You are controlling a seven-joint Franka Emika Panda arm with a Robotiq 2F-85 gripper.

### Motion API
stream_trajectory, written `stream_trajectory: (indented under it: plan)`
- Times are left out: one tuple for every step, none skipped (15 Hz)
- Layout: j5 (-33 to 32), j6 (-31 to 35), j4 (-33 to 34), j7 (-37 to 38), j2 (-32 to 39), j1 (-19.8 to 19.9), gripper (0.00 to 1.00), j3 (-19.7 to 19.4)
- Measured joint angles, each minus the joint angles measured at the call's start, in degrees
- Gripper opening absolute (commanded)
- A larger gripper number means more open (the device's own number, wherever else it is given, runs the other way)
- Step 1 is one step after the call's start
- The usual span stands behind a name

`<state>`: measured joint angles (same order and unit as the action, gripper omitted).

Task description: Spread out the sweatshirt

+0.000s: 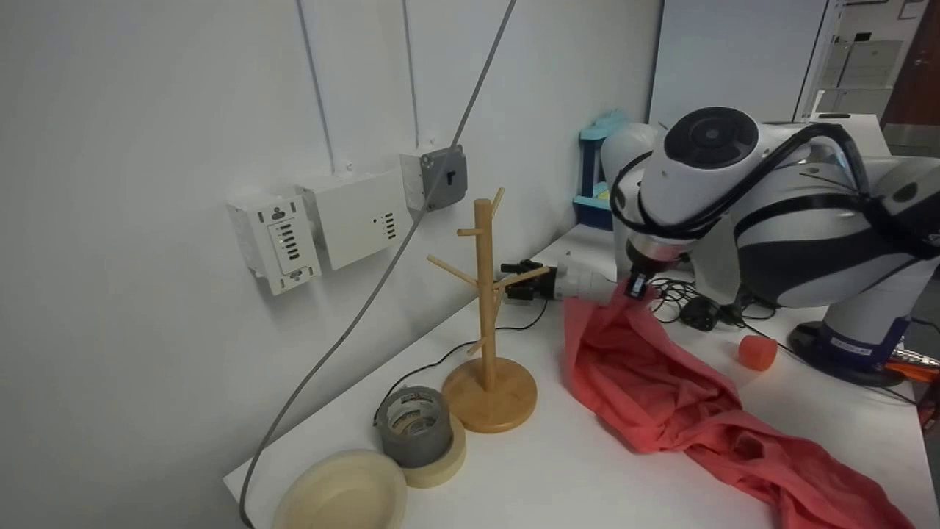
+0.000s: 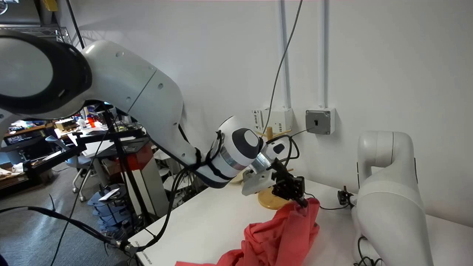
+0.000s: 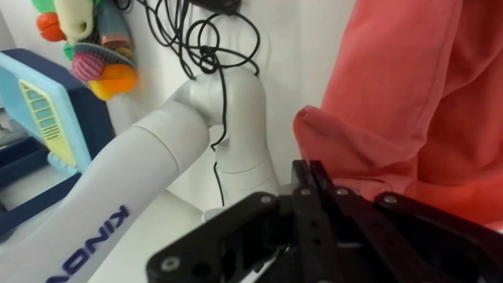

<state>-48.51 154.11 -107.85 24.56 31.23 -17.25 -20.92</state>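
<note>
My fingers (image 3: 301,175) pinch a thin fold of the sweatshirt (image 1: 646,382), a detail clearest in the second exterior view. Both exterior views show what the close wrist view cannot: the held end raised, the rest sloping in wrinkles onto the white table (image 1: 573,470) and running out at the bottom. Farther off, an exterior view gives me the mug tree (image 1: 485,294) beside the grey tape roll (image 1: 416,448); only the wrist view shows lettering on another white arm (image 3: 149,153), near colourful toys (image 3: 89,63).
</note>
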Motion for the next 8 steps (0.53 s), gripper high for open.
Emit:
stream_trajectory:
  plan:
    - [-3.9, 0.7, 0.3, 4.3, 0.5, -1.9, 0.01, -2.2]
    - [-7.5, 1.3, 0.7, 8.8, 1.2, -4.0, 0.29, -4.6]
    - [-10.8, 1.7, 1.3, 13.2, 2.1, -6.1, 0.29, -7.1]
    - [-13.5, 1.7, 2.1, 17.5, 3.2, -8.2, 0.35, -9.4]
    - [-15.9, 1.7, 2.9, 21.6, 4.4, -10.2, 0.43, -11.7]
    - [-18.3, 1.5, 3.7, 25.9, 5.7, -12.1, 0.50, -13.9]
    - [-20.6, 1.2, 4.3, 29.9, 6.9, -13.7, 0.59, -15.6]
    - [-22.7, 0.5, 4.6, 33.7, 8.1, -15.0, 0.66, -16.8]
